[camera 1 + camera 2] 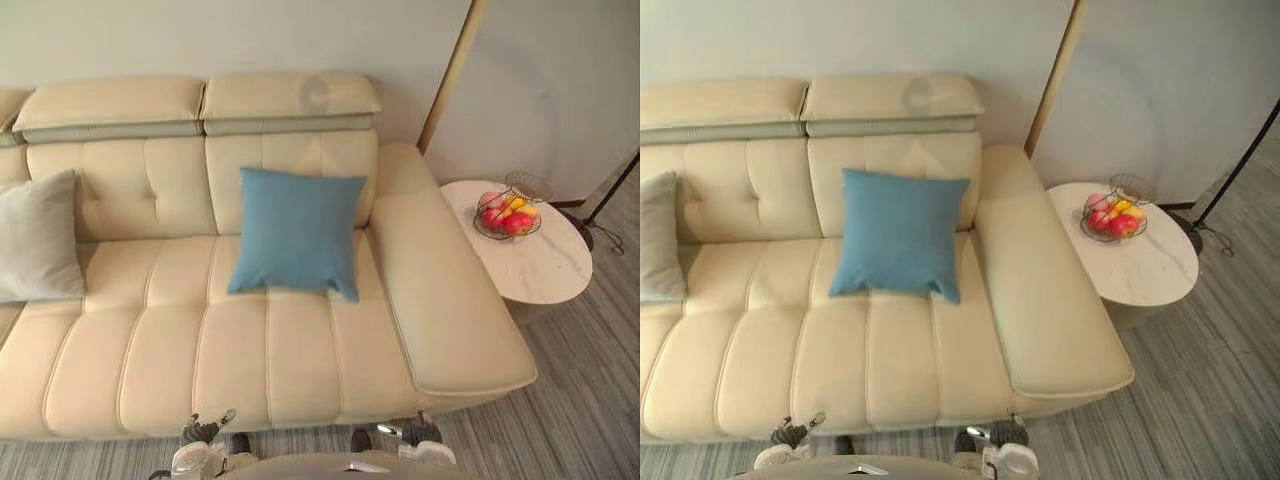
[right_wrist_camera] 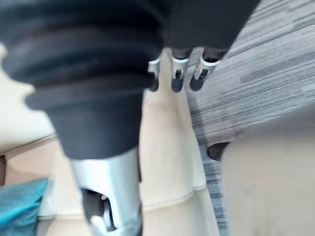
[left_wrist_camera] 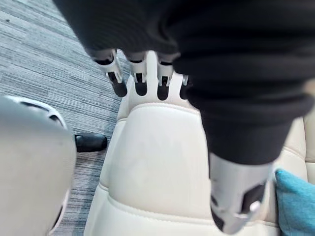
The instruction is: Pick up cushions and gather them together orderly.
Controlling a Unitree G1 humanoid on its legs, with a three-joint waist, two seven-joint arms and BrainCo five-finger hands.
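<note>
Blue cushion (image 1: 297,232), square woven cloth with pinched corners, leans against the backrest of the cream, panel-stitched leather sofa (image 1: 300,350), near the armrest. Grey cushion (image 1: 38,238), plusher, sits well apart at the left, cut off by the frame. A round marble-look table (image 1: 545,270) carries a wire fruit basket (image 1: 508,212). Left hand (image 3: 116,81) hangs over the sofa's padded edge, fingers straight, empty; right hand (image 2: 177,79) likewise, its fingers half hidden under the cover.

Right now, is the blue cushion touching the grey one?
Apart. The left eye view shows a wide stretch of bare sofa between the blue cushion and the grey cushion.
</note>
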